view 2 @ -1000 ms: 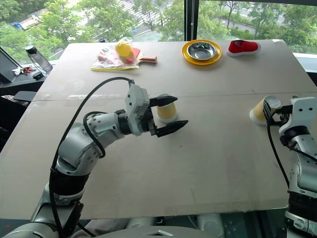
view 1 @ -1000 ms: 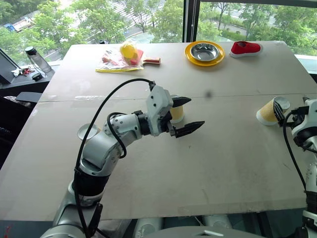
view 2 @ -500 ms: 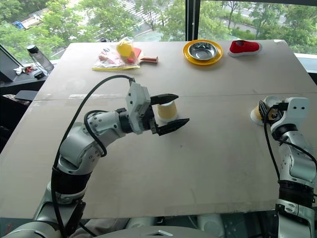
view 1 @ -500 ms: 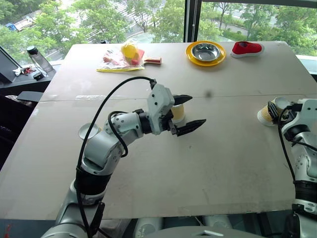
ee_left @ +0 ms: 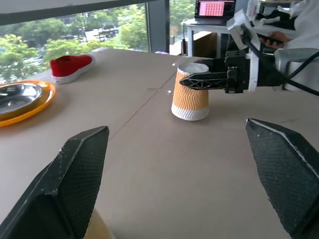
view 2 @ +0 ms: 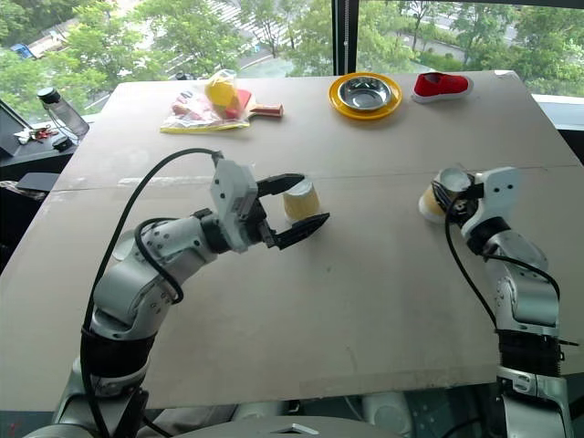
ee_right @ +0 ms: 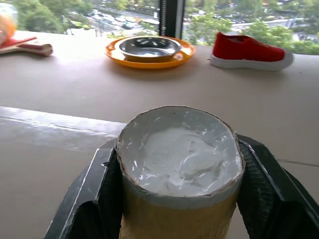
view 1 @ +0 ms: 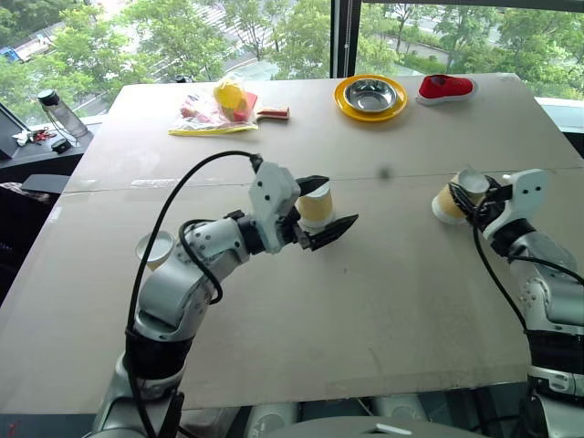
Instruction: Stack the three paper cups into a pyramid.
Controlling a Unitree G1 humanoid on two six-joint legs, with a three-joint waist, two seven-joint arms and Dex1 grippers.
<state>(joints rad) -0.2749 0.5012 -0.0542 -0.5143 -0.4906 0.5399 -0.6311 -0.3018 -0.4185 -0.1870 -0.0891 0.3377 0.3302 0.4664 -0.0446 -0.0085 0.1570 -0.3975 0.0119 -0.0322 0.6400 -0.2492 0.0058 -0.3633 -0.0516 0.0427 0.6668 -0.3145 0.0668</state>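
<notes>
A wide desk [view 1: 383, 301] carries 3 paper cups. The right pincer [view 1: 467, 196] grips 1 upside-down cup [view 1: 451, 198] near the desk's right edge. The left pincer [view 1: 321, 212], fingers spread wide, sits around a 2nd upside-down cup [view 1: 315, 204] at mid-desk, holding nothing. The 3rd cup [view 1: 155, 248] stands near the left edge.

The left arm reached across the middle of the bench, elbow bent, its end effector [view 1: 321, 210] level and pointing forward-right with both black fingers spread wide around a cup [view 1: 315, 204] without touching it. On the right, the forearm angled inward, and the right end effector [view 1: 464, 195] stood level with its fingers pressed against either side of another cup [ee_right: 179, 174], base up.
</notes>
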